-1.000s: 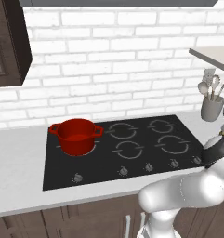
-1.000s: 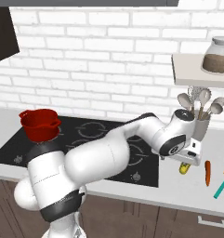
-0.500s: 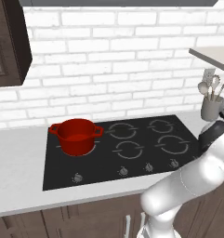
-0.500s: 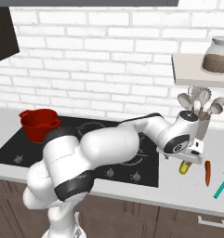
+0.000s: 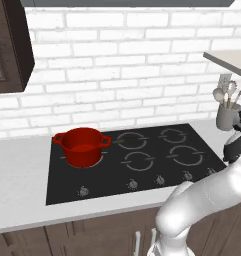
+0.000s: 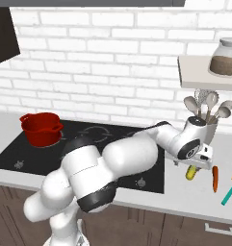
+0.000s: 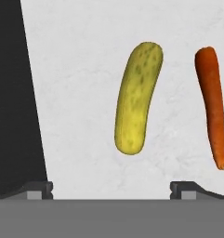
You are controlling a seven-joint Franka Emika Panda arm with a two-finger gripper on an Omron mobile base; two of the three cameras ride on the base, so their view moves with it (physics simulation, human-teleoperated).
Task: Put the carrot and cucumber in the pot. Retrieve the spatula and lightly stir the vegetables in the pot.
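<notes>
The cucumber point(image 7: 135, 97) lies flat on the pale counter directly ahead of the claw point(image 7: 111, 188), its long axis running away from the claw along the line of sight and leaning a little to one side, so the wide-open, empty jaws straddle its width rather than its length. The carrot point(image 7: 213, 107) lies just beside it, roughly parallel, apart from it and outside the span of the fingertips point(image 7: 183, 187). From the right base view the claw point(image 6: 197, 163) hangs just over the cucumber point(image 6: 190, 172), with the carrot point(image 6: 215, 178) beyond it and the spatula point(image 6: 229, 189) farther out; how much height is left I cannot tell for certain. The pot point(image 6: 41, 129) stands well apart, at the far end of the black cooktop point(image 6: 21, 153).
</notes>
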